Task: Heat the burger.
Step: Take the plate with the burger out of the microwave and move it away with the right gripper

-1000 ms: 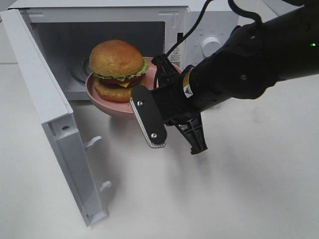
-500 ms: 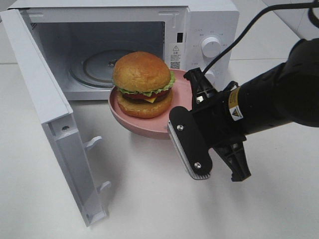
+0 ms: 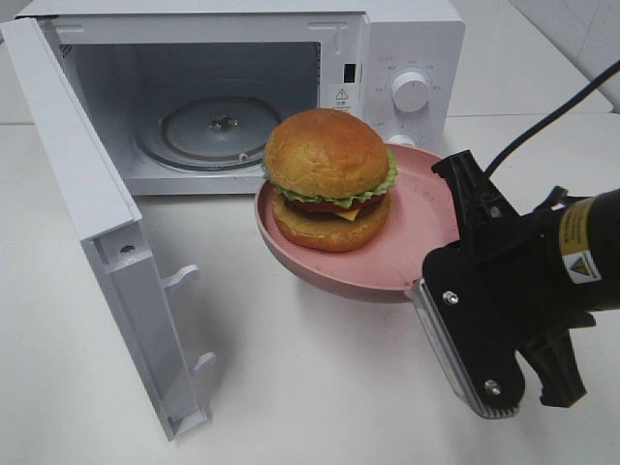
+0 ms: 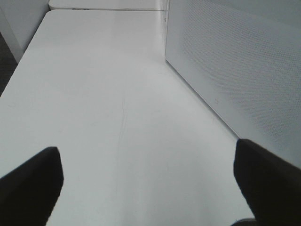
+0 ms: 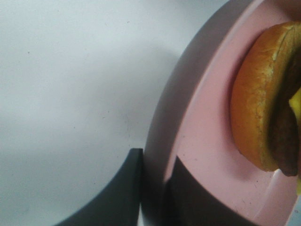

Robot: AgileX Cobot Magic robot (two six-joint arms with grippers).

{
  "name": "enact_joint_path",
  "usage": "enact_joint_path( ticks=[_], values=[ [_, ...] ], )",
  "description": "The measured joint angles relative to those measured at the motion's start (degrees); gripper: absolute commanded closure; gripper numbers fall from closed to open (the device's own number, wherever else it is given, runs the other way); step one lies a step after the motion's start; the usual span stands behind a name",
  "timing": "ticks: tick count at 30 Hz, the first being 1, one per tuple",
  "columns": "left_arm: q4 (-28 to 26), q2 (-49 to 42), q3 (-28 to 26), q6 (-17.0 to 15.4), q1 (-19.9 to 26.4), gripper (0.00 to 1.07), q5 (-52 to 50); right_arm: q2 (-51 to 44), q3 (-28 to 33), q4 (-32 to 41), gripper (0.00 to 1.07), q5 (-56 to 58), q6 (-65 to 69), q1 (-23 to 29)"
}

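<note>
Between the right gripper's [image 5: 153, 188] fingers I had the rim of the pink plate [image 3: 418, 228] pinched tight, one finger under it and one on top. On that plate sat the burger [image 3: 329, 179], held up off the white table [image 3: 291, 387] just in front of the open microwave [image 3: 223, 97]. My left gripper [image 4: 148, 183] hung wide open beside the microwave, holding nothing.

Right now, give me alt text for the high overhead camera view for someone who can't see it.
The right tool grips the rim of a pink plate carrying a burger, held above the white table in front of a white microwave whose door stands wide open.
</note>
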Motion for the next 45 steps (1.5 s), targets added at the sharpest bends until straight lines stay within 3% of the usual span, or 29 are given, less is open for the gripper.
enact_joint_path(
  ticks=[21, 31, 41, 45],
  values=[
    [0.00, 0.00, 0.00, 0.00, 0.00, 0.13, 0.00, -19.42, 8.19, -2.35, 1.07, 11.75, 2.06, 0.00],
    [0.00, 0.00, 0.00, 0.00, 0.00, 0.13, 0.00, -27.39, 9.63, -9.11, 1.07, 21.08, 14.21, 0.00],
    [0.00, 0.00, 0.00, 0.00, 0.00, 0.13, 0.00, -27.56, 9.63, -20.51, 1.07, 29.51, 34.21, 0.00],
    [0.00, 0.00, 0.00, 0.00, 0.00, 0.13, 0.00, -27.56, 9.63, -21.83, 1.07, 31.51, 38.04, 0.00]
  ],
)
